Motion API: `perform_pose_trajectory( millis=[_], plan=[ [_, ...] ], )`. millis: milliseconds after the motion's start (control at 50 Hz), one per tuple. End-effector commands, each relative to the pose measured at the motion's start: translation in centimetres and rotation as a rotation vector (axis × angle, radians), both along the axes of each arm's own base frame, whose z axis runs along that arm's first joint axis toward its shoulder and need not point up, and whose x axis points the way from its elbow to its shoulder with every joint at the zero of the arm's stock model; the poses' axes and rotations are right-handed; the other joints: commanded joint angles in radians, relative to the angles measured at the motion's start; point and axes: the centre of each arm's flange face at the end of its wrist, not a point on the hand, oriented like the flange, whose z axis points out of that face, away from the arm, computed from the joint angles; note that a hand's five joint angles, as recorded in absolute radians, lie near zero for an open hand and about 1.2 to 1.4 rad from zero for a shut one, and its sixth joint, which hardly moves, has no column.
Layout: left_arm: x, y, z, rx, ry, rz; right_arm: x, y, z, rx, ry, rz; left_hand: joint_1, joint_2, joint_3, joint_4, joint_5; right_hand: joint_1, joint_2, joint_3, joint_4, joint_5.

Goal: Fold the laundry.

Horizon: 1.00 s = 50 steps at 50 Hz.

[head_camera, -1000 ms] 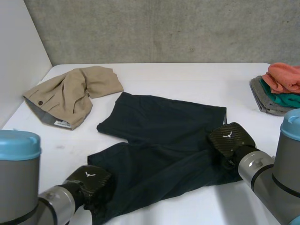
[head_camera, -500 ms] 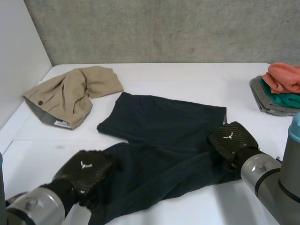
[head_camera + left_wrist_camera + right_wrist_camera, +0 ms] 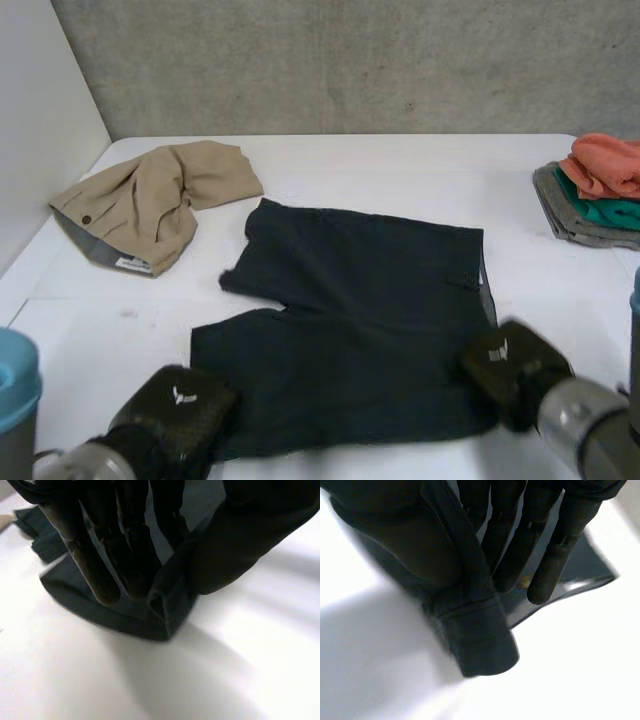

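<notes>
The left robot hand (image 3: pixel 175 415) is clamped on the hem corner of the near leg of the dark shorts (image 3: pixel 350 320). Its wrist view has the fingers (image 3: pixel 100 555) on one side, the thumb on the other, and a ridge of cloth squeezed in between. The right robot hand (image 3: pixel 510 365) is doing the same at the near corner of the waistband end, with cloth pinched between its thumb and fingers (image 3: pixel 520 545).

What's changed in the last second: the right one has come from higher up the waistband edge down toward the robot's side of the worktop (image 3: pixel 400 170). The left one was raised a bit half a second ago and is still raised. The shorts came along with them. Before, the near leg ran off at a slant and looked rumpled. Now the near edge runs roughly straight between the two hands, and the shorts lie flatter and squarer mid-worktop, waistband to the right and legs to the left.

So the straightening looks about done. With both near corners held, the likely next bit is carrying that edge over onto the far leg.

Further out, the tan shorts (image 3: pixel 150 195) sit crumpled at the far left, not yet folded, and a stack of folded clothes (image 3: pixel 600 190) sits at the right edge
</notes>
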Motion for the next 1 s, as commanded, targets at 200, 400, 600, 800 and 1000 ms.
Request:
perform_pose_trajectory(
  millis=[200, 400, 600, 800, 1000],
  plan=[
    [-3.3, -2.9, 1.9, -0.26, -0.024, -0.141, -0.6, -1.7, 1.5, -0.072, 0.001, 0.012, 0.257, 0.204, 0.21, 0.201, 0.231, 0.282, 0.221, 0.209, 0.199, 0.194],
    [-10.2, -13.4, 2.9, -0.546, 0.133, -0.053, 2.0, -8.6, 0.9, -0.282, -0.101, -0.019, 0.257, 0.204, 0.21, 0.201, 0.231, 0.282, 0.221, 0.209, 0.199, 0.194],
    [-13.8, -23.0, -0.6, -0.661, 0.077, 0.025, 4.9, -16.3, -1.0, -0.493, -0.138, -0.069, 0.257, 0.204, 0.21, 0.201, 0.231, 0.282, 0.221, 0.209, 0.199, 0.194],
    [-15.1, -25.1, -0.9, -0.715, 0.089, 0.08, 6.3, -20.0, -3.3, -0.539, -0.173, -0.109, -0.92, -0.973, -0.967, -0.976, -0.946, -0.939, -1.001, -1.013, -1.023, -1.028],
    [-13.8, -20.4, -1.3, -0.598, 0.054, 0.025, 3.8, -14.1, 1.2, -0.297, -0.383, -0.22, -0.965, -1.018, -1.011, -1.021, -0.991, -0.939, -1.001, -1.013, -1.023, -1.028]
  ],
)
